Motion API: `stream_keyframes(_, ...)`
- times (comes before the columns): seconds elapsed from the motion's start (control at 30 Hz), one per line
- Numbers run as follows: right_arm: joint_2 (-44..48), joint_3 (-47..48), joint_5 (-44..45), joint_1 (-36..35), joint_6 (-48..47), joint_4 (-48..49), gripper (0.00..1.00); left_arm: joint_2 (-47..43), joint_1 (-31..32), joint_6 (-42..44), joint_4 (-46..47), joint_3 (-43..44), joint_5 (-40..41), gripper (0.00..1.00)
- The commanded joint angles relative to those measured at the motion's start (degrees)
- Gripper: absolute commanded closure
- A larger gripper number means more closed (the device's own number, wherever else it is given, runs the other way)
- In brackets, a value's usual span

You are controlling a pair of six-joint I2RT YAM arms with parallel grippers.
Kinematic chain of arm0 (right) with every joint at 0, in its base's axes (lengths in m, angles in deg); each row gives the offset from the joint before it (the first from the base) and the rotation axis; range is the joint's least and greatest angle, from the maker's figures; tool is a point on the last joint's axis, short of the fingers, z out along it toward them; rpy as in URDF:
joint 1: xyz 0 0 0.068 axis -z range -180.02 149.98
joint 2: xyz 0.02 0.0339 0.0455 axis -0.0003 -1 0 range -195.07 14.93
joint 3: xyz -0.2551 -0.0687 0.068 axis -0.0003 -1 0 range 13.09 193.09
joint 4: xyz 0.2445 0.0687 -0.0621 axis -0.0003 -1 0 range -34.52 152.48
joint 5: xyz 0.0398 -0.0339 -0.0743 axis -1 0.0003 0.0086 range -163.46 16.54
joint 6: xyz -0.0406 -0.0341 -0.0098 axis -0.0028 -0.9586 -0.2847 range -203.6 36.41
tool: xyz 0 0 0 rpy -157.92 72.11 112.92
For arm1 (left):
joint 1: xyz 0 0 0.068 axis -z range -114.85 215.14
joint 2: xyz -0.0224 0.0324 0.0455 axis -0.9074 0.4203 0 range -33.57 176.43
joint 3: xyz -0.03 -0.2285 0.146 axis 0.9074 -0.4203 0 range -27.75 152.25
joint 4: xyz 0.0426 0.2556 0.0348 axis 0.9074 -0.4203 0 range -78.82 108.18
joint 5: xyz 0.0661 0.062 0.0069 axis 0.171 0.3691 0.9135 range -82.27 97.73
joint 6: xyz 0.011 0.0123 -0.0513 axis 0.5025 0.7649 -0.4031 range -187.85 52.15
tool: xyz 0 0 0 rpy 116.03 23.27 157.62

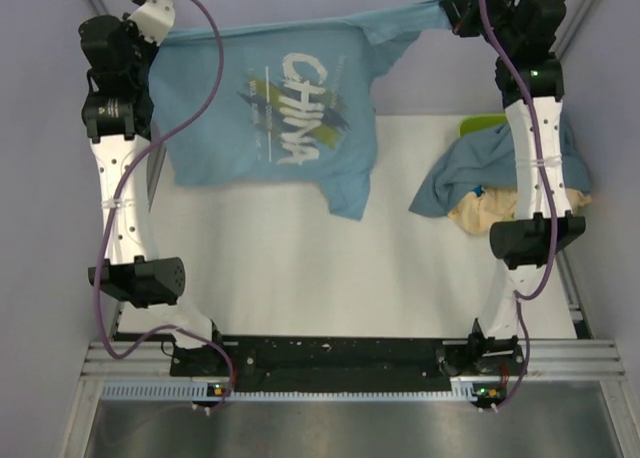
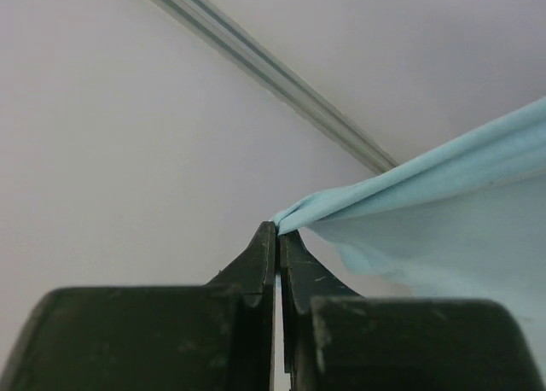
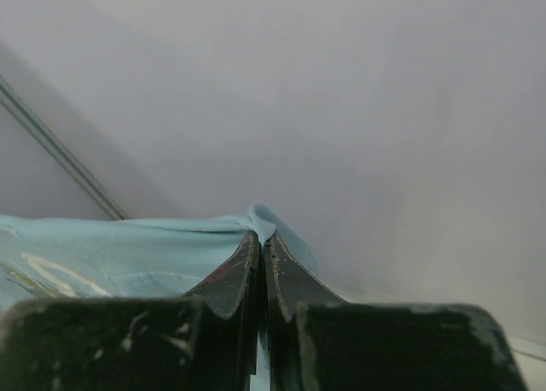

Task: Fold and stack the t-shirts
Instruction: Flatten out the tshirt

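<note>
The left gripper (image 2: 277, 230) and right gripper (image 3: 260, 235) are each pinching tight on an edge of the sky-blue t-shirt (image 1: 270, 108), holding it stretched above the table's (image 1: 300, 258) far side. The slate-blue t-shirt (image 1: 465, 173) and beige t-shirt (image 1: 484, 215) are lying heaped at right.

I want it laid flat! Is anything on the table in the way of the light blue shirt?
Nothing visible. The light blue shirt hangs between the left gripper and right gripper, both shut on it. The table under it shows only white; the other shirts lie piled off to the right.
</note>
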Motion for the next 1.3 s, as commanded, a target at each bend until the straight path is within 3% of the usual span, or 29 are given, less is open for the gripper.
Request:
stream_keyframes(0.0, 9.6, 4.2, 1.9, 4.3, 2.3, 11.3, 1.0, -3.6, -1.1, 4.0, 11.1, 4.2, 7.0, 1.0)
stream_keyframes(0.17, 17.9, -6.8, 0.4, 4.9, -0.8, 8.6, 1.0, -8.7, -1.2, 6.0, 8.8, -4.8, 2.6, 1.0)
stream_keyframes(0.33, 29.5, -30.3, -5.5, 4.9, -3.5, 4.3, 1.0, -17.4, -1.2, 8.2, 2.9, -23.9, -4.9, 1.0)
stream_keyframes(0.53, 48.7, -64.0, -4.9, 4.4, 0.0, 4.4, 1.0, -26.4, -1.5, 7.5, -6.1, -43.3, -2.0, 1.0)
stream_keyframes(0.77, 61.8, -84.4, -4.0, 1.4, 6.9, -8.5, 1.0, -30.7, -2.6, 2.2, -18.7, -62.8, 0.4, 1.0)
stream_keyframes(0.87, 63.2, -90.2, -2.4, -6.8, 8.7, -17.2, 1.0, -33.6, -2.8, 0.8, -20.2, -71.3, 2.3, 1.0)
stream_keyframes(0.97, 62.3, -95.3, -4.7, -12.6, 12.4, -18.0, 1.0, -35.6, -3.1, 0.6, -20.3, -76.2, 2.6, 1.0)
stream_keyframes(1.13, 53.4, -94.2, -0.7, -13.2, 8.4, -15.8, 1.0, -33.5, -3.3, 1.7, -13.5, -81.4, 4.4, 1.0)
stream_keyframes(1.27, 40.8, -87.0, 1.6, -13.2, 2.3, -10.6, 1.0, -27.2, -3.2, 1.0, -9.5, -79.5, 5.0, 1.0)
